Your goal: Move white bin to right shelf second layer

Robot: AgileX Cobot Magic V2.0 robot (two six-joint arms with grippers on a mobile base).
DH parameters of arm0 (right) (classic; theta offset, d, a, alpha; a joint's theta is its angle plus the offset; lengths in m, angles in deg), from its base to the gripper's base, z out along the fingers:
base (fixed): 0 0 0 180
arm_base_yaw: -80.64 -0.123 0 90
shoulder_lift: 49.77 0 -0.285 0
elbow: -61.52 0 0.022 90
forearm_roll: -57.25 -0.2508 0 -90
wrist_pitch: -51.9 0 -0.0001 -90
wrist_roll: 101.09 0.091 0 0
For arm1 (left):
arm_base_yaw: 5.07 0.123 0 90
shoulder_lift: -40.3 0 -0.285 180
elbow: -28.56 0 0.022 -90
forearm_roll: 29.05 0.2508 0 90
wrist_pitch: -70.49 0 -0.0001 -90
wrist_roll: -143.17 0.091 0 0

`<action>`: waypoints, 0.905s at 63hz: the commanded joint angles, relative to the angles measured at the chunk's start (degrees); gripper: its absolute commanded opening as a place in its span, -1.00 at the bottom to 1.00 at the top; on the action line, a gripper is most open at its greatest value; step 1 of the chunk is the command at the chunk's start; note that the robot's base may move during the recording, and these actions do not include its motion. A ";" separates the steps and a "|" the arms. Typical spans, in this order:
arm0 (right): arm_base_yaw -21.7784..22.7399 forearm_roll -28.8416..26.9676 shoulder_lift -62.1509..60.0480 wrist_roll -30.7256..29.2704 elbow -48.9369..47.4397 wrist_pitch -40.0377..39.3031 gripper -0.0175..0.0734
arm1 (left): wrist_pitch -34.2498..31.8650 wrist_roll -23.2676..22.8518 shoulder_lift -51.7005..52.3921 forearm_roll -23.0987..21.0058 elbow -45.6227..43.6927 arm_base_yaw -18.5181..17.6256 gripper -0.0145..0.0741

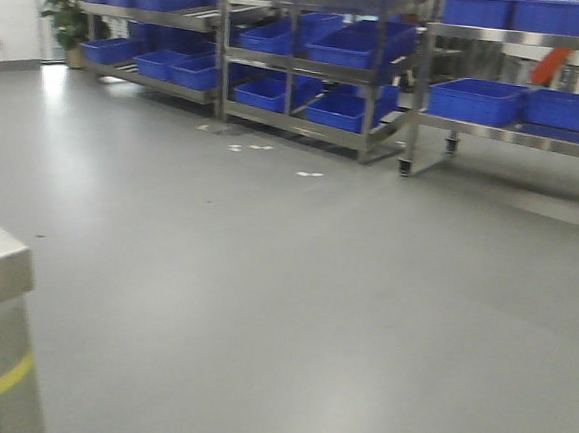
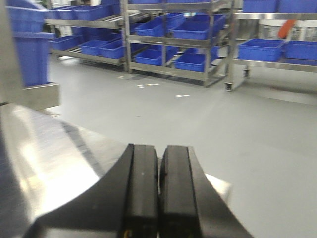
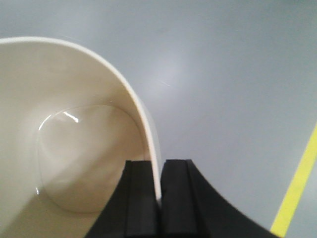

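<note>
Both grippers are closed, but only one carries a load. The right gripper pinches the wall of the white bin between its black pads, one pad inside the bin and one outside, with the rim running up out of the seam. A pinch on the thin wall is probably the only hold narrow jaws can get on so wide a tub. The bin's glossy inside is bare. The left gripper has its pads pressed together on nothing, likely tucked out of the way while the other arm carries the bin.

Beneath the bin lies only smooth grey floor, with a painted yellow line off to the bin's right, so the bin hangs in the air and rests on nothing. Well apart from the bin, across the open floor, stand steel racks loaded with blue crates. The roller level meant to receive the bin is presumably among them, but I cannot tell which it is. Well to the bin's left lies a mirror-like steel tabletop, catching the room's light.
</note>
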 commanded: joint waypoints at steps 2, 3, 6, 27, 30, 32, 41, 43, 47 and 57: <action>0.41 0.33 -0.10 -0.19 -1.74 -5.36 -0.50 | -4.66 -0.30 1.13 -0.43 1.65 -0.40 -0.48; 0.41 0.33 -0.10 -0.19 -1.74 -5.36 -0.50 | -4.66 -0.30 1.13 -0.43 1.65 -0.40 -0.48; 0.41 0.33 -0.10 -0.19 -1.74 -5.36 -0.50 | -4.66 -0.30 1.13 -0.43 1.65 -0.40 -0.48; 0.41 0.33 -0.10 -0.19 -1.74 -5.36 -0.50 | -4.66 -0.30 1.13 -0.43 1.65 0.02 -0.48; 0.41 0.33 -0.10 -0.19 -1.74 -5.20 -0.50 | -4.66 -0.30 1.13 -0.43 1.65 0.27 -0.48; 0.41 0.33 -0.10 -0.19 -1.74 -5.09 -0.50 | -4.66 -0.30 1.13 -0.43 1.65 0.55 -0.48; 0.41 0.33 -0.10 -0.19 -1.74 -4.71 -0.50 | -4.66 -0.30 1.13 -0.43 1.65 0.95 -0.48; 0.41 0.33 -0.10 -0.19 -1.74 -4.71 -0.50 | -4.66 -0.30 1.13 -0.43 1.65 0.95 -0.48; 0.41 0.33 -0.10 -0.19 -1.74 -4.71 -0.50 | -4.66 -0.30 1.13 -0.43 1.65 0.95 -0.48; 0.41 0.33 -0.10 -0.19 -1.74 -4.71 -0.50 | -4.66 -0.30 1.13 -0.43 1.65 0.95 -0.48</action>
